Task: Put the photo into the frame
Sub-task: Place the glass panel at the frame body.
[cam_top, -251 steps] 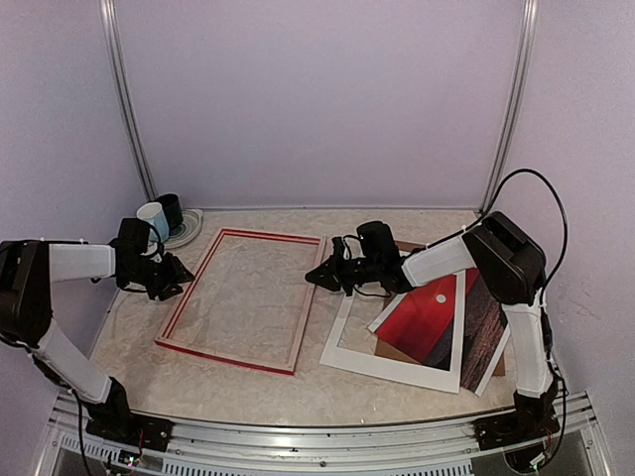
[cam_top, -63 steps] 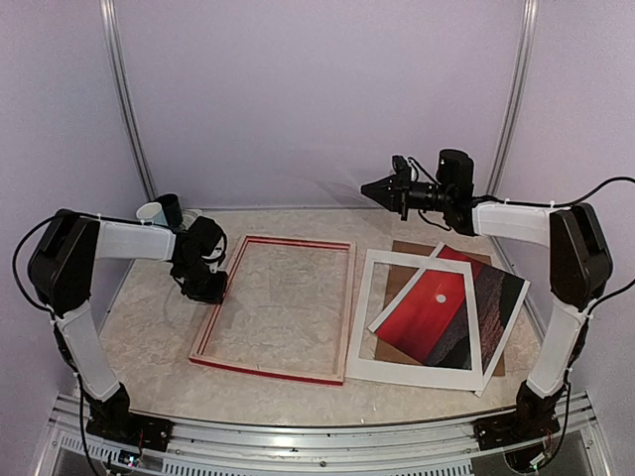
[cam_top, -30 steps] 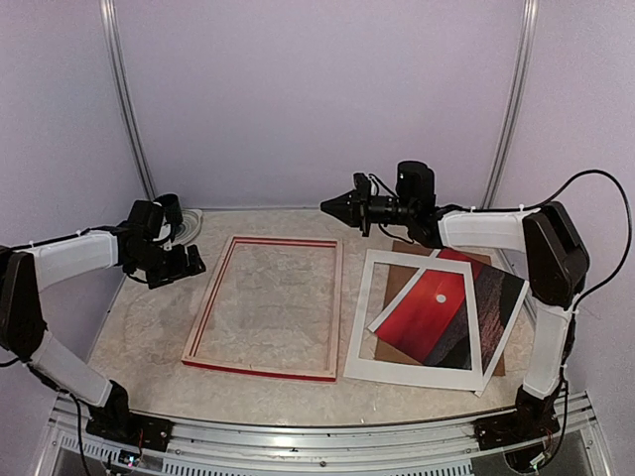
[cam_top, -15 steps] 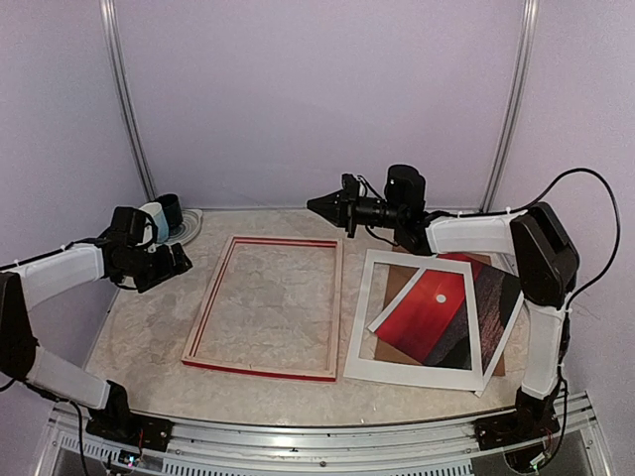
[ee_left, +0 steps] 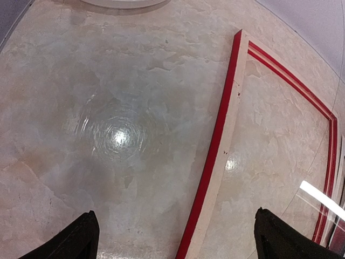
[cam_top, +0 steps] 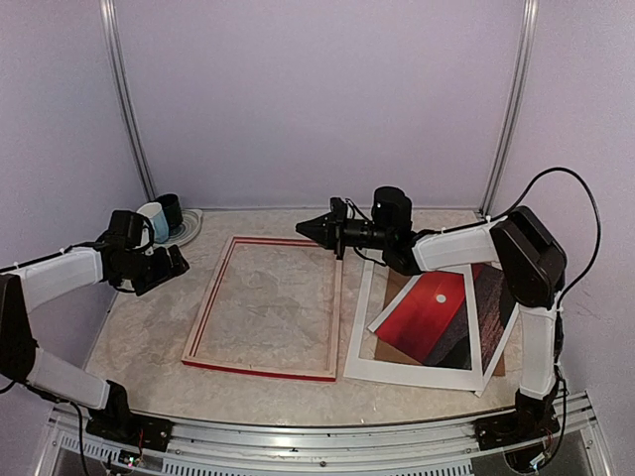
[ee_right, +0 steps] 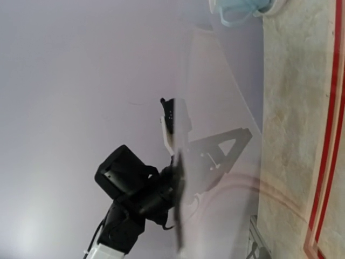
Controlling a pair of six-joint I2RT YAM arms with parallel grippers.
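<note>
The left gripper (cam_top: 175, 264) was seen with its fingers (ee_left: 81, 237) spread wide and nothing between them, held over the bare table (cam_top: 139, 337). The frame (cam_top: 266, 305) was laid flat just to that gripper's right, and its red left rail was shown between the fingers in the wrist view. A pale cup (cam_top: 151, 220) and a dark cup (cam_top: 171, 209) were set on a plate (cam_top: 189, 230) just beyond the gripper. The right gripper (cam_top: 306, 228) was closed to a point, with nothing seen in it, and was held by the frame's far rail. The photo (cam_top: 429, 315) was found lying to the right of that gripper and nearer the arm bases, touched by neither gripper. It was placed on a brown board (cam_top: 389, 347) with a white mat (cam_top: 402, 369) laid across it.
</note>
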